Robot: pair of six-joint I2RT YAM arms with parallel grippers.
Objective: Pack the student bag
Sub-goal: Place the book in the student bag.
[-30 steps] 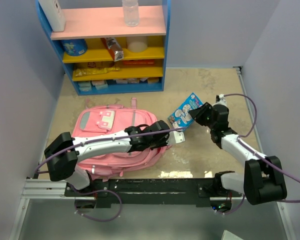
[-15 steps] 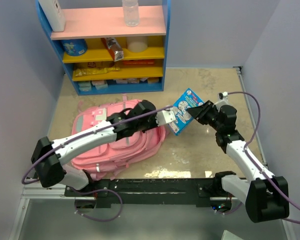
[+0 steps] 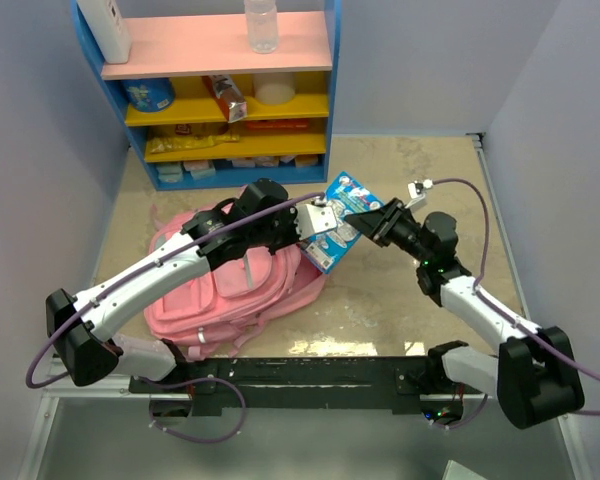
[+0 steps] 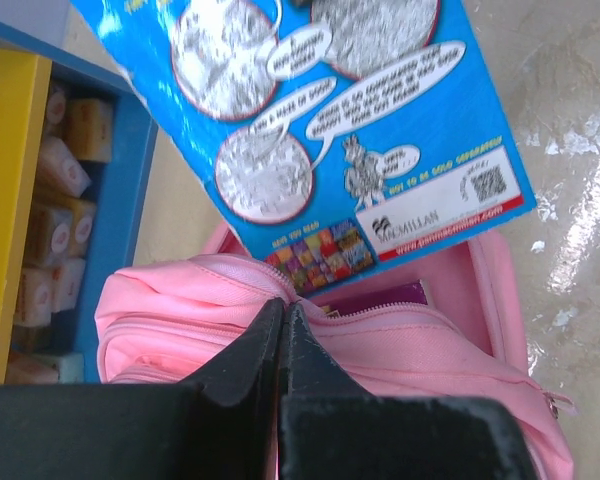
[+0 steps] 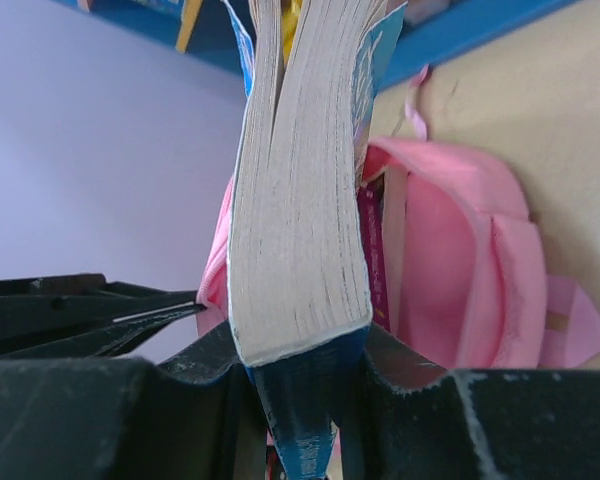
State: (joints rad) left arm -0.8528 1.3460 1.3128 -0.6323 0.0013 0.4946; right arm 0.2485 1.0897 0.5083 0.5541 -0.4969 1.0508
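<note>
Top external: student bag (image 3: 230, 290) lies on the table (image 3: 410, 290) in front of the shelf unit (image 3: 230, 110), right side pulled up. Left gripper (image 3: 323, 224) is at that raised edge. Right gripper (image 3: 372, 220) holds a blue book (image 3: 348, 200) tilted over the bag's right end, lower corner at the opening.

Left wrist: left gripper (image 4: 282, 330) fingers clenched together at the rim of the bag (image 4: 410, 350), apparently pinching the fabric to keep the mouth open. Book (image 4: 330, 130) hangs just above the gap. A purple item (image 4: 370, 297) is already inside.

Right wrist: right gripper (image 5: 300, 345) is clamped on the book (image 5: 300, 200) at its near end, page edge facing the camera. Open pink bag (image 5: 450, 270) is beyond and below.

Step in hand, as I judge it: inserting the book. Next move calls for lining the book's lower edge with the slot, sliding it down beside the purple item, and letting go only once it is seated. Left should keep the rim taut.
</note>
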